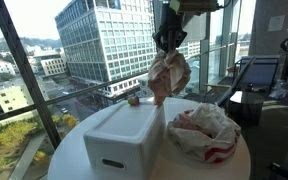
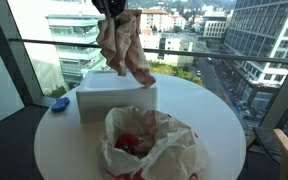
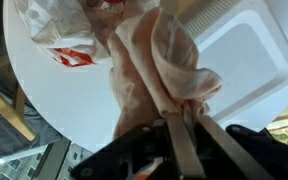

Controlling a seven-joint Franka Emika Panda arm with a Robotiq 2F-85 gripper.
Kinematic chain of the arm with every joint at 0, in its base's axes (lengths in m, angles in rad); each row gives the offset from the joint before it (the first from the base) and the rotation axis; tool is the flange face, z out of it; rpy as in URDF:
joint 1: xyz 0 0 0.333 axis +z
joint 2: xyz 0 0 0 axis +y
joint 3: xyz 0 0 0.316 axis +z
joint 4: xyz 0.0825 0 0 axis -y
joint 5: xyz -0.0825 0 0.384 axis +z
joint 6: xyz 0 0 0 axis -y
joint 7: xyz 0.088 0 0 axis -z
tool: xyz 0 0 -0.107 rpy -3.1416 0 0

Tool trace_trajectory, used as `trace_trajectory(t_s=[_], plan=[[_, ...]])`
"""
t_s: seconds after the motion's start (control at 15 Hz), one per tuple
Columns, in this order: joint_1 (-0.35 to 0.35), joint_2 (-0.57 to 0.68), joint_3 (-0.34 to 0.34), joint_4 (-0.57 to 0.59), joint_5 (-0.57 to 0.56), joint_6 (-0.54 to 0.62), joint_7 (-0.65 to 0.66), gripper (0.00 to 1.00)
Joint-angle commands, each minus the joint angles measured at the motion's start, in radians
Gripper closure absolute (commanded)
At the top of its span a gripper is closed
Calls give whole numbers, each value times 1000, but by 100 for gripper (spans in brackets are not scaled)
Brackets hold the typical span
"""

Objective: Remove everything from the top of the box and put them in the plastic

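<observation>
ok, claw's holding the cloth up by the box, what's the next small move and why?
Probably carry the cloth sideways until it is over the plastic bag before opening. The claw grips it hanging near the white box edge, short of the bag's open mouth, so releasing now would likely miss.

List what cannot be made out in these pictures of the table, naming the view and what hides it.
- Wrist view: fingertips of the gripper, buried in the beige cloth.
- Exterior view: the red contents of the plastic bag, wrapped by its folds.
- Exterior view: a small object beside the box, too small to identify.
</observation>
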Motion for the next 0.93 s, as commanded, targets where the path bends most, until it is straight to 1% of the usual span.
trace_trajectory(t_s=[0.0, 0.2, 0.4, 0.73, 0.87], plan=[[-41, -122, -3, -61, 30, -133, 29, 92], [-65, -173, -14, -109, 54, -207, 38, 92], [-89, -197, -31, -163, 81, -246, 42, 92], [-123, -150, -53, -262, 99, -217, 40, 92], [-122, -102, -63, -292, 106, -156, 7, 92]])
